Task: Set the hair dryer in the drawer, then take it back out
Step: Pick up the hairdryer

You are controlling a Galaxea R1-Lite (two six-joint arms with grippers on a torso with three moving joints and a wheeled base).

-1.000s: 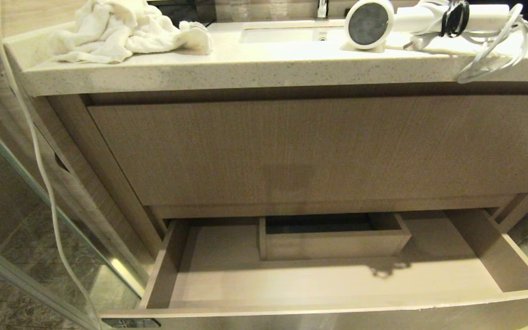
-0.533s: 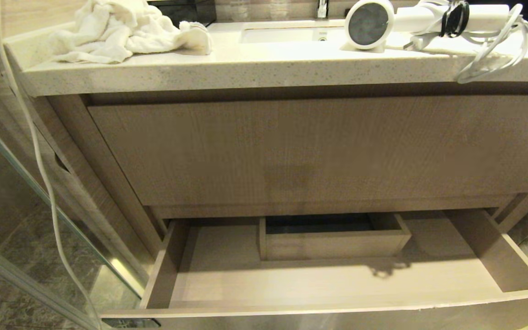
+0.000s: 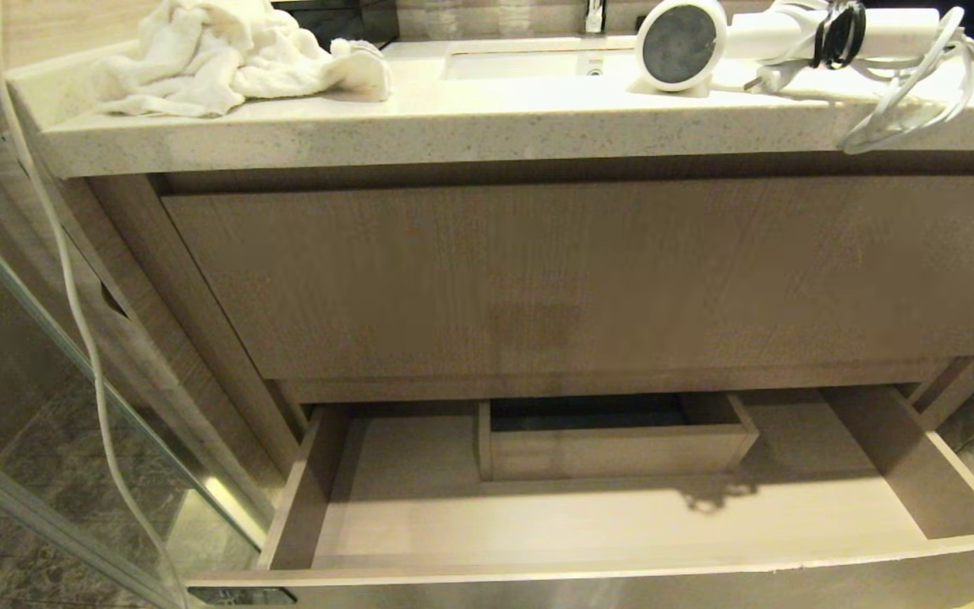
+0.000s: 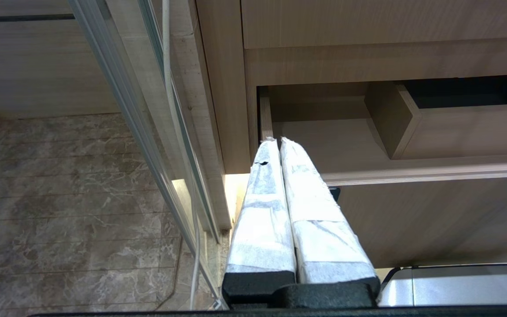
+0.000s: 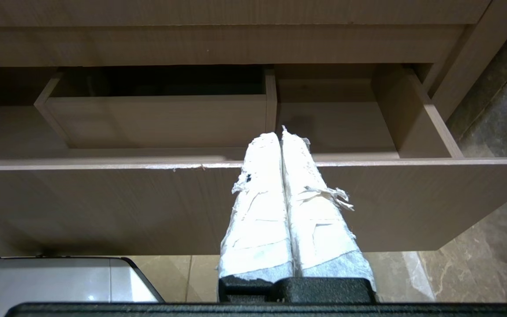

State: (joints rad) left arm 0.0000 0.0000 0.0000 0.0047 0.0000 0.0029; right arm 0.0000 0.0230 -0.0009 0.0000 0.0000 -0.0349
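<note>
The white hair dryer [image 3: 757, 38] lies on the stone countertop [image 3: 453, 127] at the back right, dark grey round end facing me, its cord bundled with a black strap and looping over the counter edge. Below, the wide shallow drawer [image 3: 622, 507] stands pulled out, its pale inside bare. The same drawer [image 4: 412, 171] and drawer [image 5: 104, 202] fill both wrist views. My left gripper [image 4: 277, 141] is shut and holds nothing, low by the drawer's left end. My right gripper [image 5: 278, 134] is shut and holds nothing, low before the drawer front. Neither arm shows in the head view.
A crumpled white towel [image 3: 225, 55] lies on the counter's left, a sink basin [image 3: 538, 63] behind its middle. A tall wood-grain front [image 3: 580, 279] sits above the drawer. A glass panel [image 3: 73, 397] and a hanging white cable [image 3: 73, 296] stand at the left. A small box compartment [image 3: 614, 436] sits at the drawer's back.
</note>
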